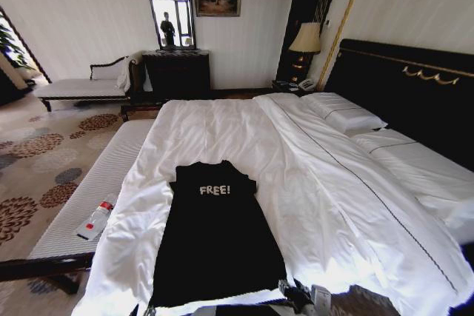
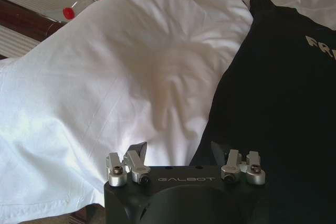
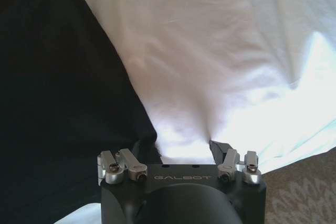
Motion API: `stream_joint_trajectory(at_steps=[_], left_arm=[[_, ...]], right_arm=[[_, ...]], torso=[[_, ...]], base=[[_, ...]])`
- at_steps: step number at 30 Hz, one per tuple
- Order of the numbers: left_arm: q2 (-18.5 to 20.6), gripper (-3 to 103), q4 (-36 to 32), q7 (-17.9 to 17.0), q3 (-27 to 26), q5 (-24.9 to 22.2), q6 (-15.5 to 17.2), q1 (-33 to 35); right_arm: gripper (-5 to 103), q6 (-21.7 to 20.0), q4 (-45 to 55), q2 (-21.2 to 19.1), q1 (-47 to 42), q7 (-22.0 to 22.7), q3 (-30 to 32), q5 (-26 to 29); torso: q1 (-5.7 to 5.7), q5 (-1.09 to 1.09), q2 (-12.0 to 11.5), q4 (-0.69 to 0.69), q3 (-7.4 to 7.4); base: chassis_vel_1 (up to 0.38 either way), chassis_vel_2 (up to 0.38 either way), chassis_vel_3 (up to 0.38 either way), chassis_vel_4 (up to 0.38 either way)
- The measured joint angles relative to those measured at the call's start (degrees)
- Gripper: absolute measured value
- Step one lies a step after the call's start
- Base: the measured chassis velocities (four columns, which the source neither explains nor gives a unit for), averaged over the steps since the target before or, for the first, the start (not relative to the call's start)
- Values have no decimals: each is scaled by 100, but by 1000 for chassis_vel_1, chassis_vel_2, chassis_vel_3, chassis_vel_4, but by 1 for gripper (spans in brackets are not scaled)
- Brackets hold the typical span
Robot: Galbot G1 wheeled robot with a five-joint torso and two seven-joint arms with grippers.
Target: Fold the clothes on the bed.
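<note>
The clothes are one black T-shirt (image 1: 215,246) with white "FREE!" lettering. It lies flat and narrow, lettering up, on the near part of the bed (image 1: 318,183), hem toward me. My left gripper (image 2: 178,149) hovers open low over the shirt (image 2: 278,103) at its left hem edge, one finger over white duvet (image 2: 121,77), the other over black cloth. Over the right hem edge my right gripper (image 3: 181,148) is open too, straddling the border between shirt (image 3: 58,87) and duvet (image 3: 226,51). In the head view the right gripper (image 1: 298,297) sits at the bed's near edge.
A pale striped bench (image 1: 104,175) runs along the bed's left side with a plastic bottle (image 1: 96,220) (image 2: 79,8) on it. Pillows (image 1: 348,112) and a dark headboard (image 1: 415,86) are at the right. A chaise (image 1: 81,86) and dresser (image 1: 176,72) stand far back on patterned carpet.
</note>
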Motion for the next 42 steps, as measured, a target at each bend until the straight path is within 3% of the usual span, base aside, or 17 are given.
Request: stream_joint_trajectory(at_steps=[3,5,7,11,13,16,22,25,26,28,30,33,36,38,41,42], left_arm=[[53,87,-67,8,-163,183,-135,-90],[66,92,-91,7,-203,220,-159,-120],[98,99,-140,29,-318,354,-215,-235],[124,100,-143,139,-385,564,-340,-307],[105,100,-142,212,-461,720,-441,-349],[82,100,-162,237,-512,798,-478,-378],[118,100,-165,307,-470,1004,-487,-500],[346,100,21,224,-277,1442,-487,-569],[346,100,21,224,-277,1442,-487,-569],[687,100,-65,20,-110,1535,-461,-571],[709,100,-106,14,-90,1545,-442,-572],[591,100,-305,-1,-33,1700,-327,-636],[501,100,-336,18,0,1787,-269,-678],[390,100,-319,25,5,1963,-198,-775],[317,100,-332,10,-12,1981,-126,-817],[238,100,-404,1,-43,1956,-50,-844]], right_arm=[[91,192,57,-11,30,89,110,33],[91,208,115,-21,18,90,136,41],[99,352,346,-38,-78,90,304,74],[100,718,539,-143,-201,72,517,56],[100,1008,623,-389,-150,9,697,-4],[100,1120,665,-582,17,-55,773,-56],[100,1344,543,-1532,977,-233,567,-276],[100,1465,-61,-2316,1931,-383,186,-263],[100,1465,-61,-2316,1931,-383,186,-263],[100,1645,-620,-2688,2581,-607,-130,-389],[100,1687,-763,-2764,2749,-649,-227,-431],[100,1881,-1508,-3019,3737,-879,-1110,-625],[100,1886,-1912,-3001,4419,-918,-1635,-525],[100,1755,-2578,-2767,5301,-881,-2360,-106],[100,1588,-3000,-2529,5785,-775,-2681,239],[100,1526,-3428,-2251,6205,-725,-2931,404]], torso=[[0,1,0,0,0],[0,1,0,0,0],[0,0,0,0,0],[1,-1,0,-2,0],[0,-1,0,-2,0],[0,0,0,1,0],[1,1,0,0,1],[0,1,0,5,0],[0,1,0,5,0],[1,2,-1,-2,1],[1,2,-1,-5,1],[2,2,-1,-2,2],[1,-2,0,1,1],[1,3,-1,3,1],[2,-3,-1,2,1],[2,0,-2,-2,2]], base=[[0,0,0,0],[0,0,0,0],[0,0,0,0],[0,0,0,0],[0,0,0,0],[0,0,0,0],[0,0,0,0],[0,0,0,0],[0,0,0,0],[0,0,0,0],[0,0,0,0],[0,0,0,0],[0,0,0,0],[0,0,0,0],[0,0,0,0],[0,0,0,0]])
